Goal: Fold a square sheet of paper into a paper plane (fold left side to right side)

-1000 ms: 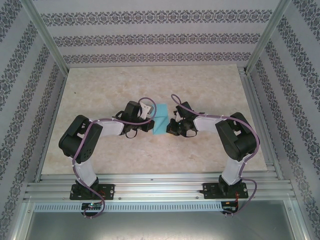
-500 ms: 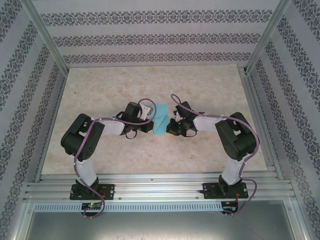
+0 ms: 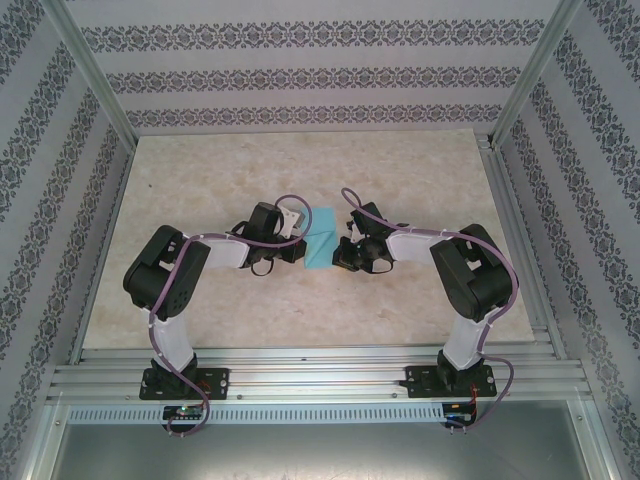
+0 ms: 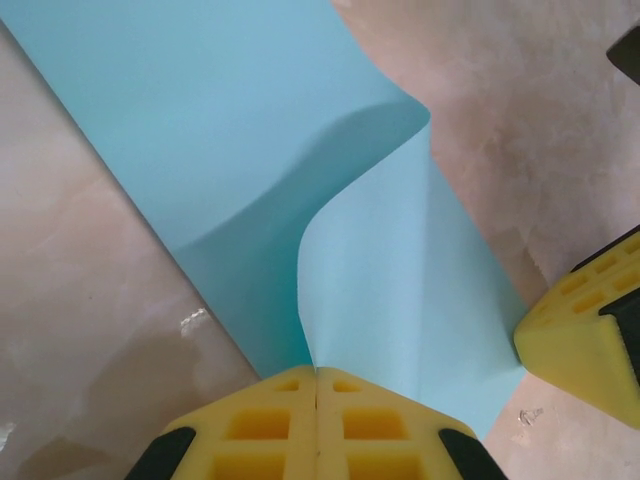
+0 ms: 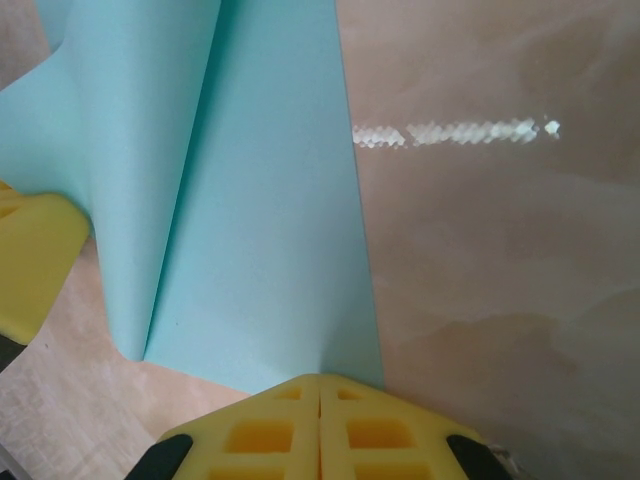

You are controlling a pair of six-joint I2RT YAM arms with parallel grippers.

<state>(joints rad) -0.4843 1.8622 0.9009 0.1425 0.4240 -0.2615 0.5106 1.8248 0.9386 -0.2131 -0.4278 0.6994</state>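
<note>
Left wrist view: my left gripper (image 4: 317, 378) has its yellow pads clenched on an edge of the thin turquoise-blue square sheet of paper (image 4: 250, 120). That edge is lifted and curls over the part lying on the marbled beige table (image 4: 90, 300). On the right wrist view, my right gripper (image 5: 320, 382) is clamped on the opposite edge. From above, my left arm has crept slightly inward and the sheet looks barely altered, so I judge the fold only partway, uncreased.
</note>
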